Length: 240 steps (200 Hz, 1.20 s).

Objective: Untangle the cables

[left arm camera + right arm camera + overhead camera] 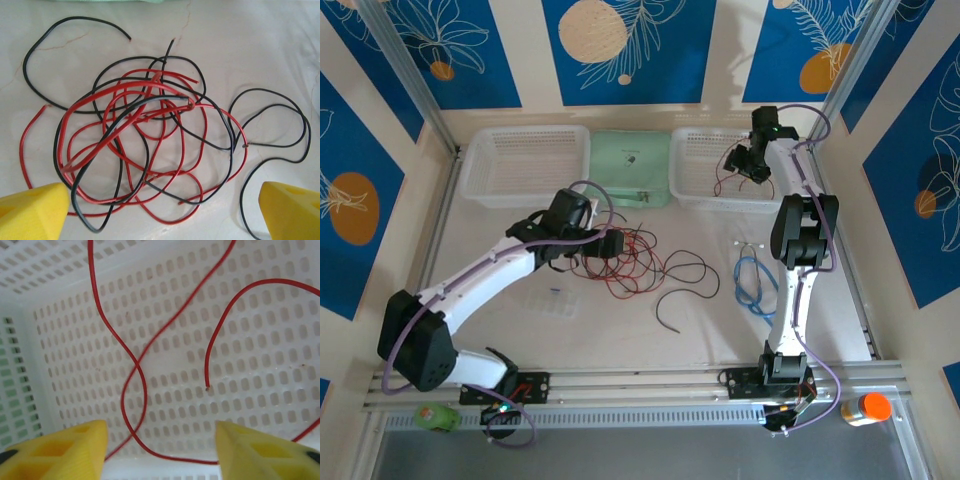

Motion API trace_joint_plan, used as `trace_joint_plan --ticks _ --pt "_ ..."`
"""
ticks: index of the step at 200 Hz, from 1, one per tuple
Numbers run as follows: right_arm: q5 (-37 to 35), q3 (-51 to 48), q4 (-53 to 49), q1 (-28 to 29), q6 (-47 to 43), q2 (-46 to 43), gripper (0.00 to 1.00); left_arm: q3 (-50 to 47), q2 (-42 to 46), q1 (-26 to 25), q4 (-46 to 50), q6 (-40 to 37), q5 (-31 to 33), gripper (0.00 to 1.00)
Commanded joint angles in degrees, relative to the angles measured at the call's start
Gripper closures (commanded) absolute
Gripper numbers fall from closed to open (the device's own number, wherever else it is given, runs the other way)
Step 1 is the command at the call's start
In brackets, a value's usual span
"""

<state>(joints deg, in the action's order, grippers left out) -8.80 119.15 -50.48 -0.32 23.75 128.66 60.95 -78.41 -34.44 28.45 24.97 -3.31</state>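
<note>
The right gripper [160,435] is seen with its yellow fingers [65,450] spread well apart and nothing clamped between them. It is poised over the white basket [260,345] at the far right. A red cable [138,371] is laid loosely on the basket floor, and one bend of it is seen between the fingers. The left gripper [162,200] is likewise opened wide, with nothing gripped. It is hung above the tangle of red and black cables [145,117], which is spread on the table [250,45] near the middle. A light blue cable [752,280] is seen to the right of the tangle, and a green box [632,165] on its far side.
</note>
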Motion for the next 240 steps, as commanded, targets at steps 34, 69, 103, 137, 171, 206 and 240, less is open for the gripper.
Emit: trace_joint_plan --ticks 34,69,103,137,171,206,240 --pt "-1.7 -9.6 0.4 3.6 -3.5 -21.0 0.24 2.8 2.3 -0.6 6.6 1.0 0.7 0.03" --pt "-1.0 -25.6 4.9 6.6 -1.9 -36.3 0.22 2.9 1.2 -0.7 8.8 1.4 6.3 0.04" --pt "0.6 -40.0 8.0 11.2 0.9 -50.1 0.33 5.8 -4.6 1.2 8.2 -2.2 13.1 0.21" --pt "1.4 -49.1 7.9 15.5 3.8 -59.0 0.4 9.8 -9.7 2.5 3.2 -9.4 9.9 0.29" --pt "1.3 -53.2 6.7 17.2 5.3 -63.4 0.45 11.1 -12.5 3.2 1.6 -11.9 9.8 0.35" --pt "0.7 -53.8 6.1 17.3 5.4 -64.8 0.46 11.1 -13.7 3.7 0.2 -13.3 8.3 0.36" --pt "1.0 -53.4 5.9 17.3 5.3 -64.7 0.48 11.4 -16.2 4.8 -2.0 -15.3 7.5 0.38"
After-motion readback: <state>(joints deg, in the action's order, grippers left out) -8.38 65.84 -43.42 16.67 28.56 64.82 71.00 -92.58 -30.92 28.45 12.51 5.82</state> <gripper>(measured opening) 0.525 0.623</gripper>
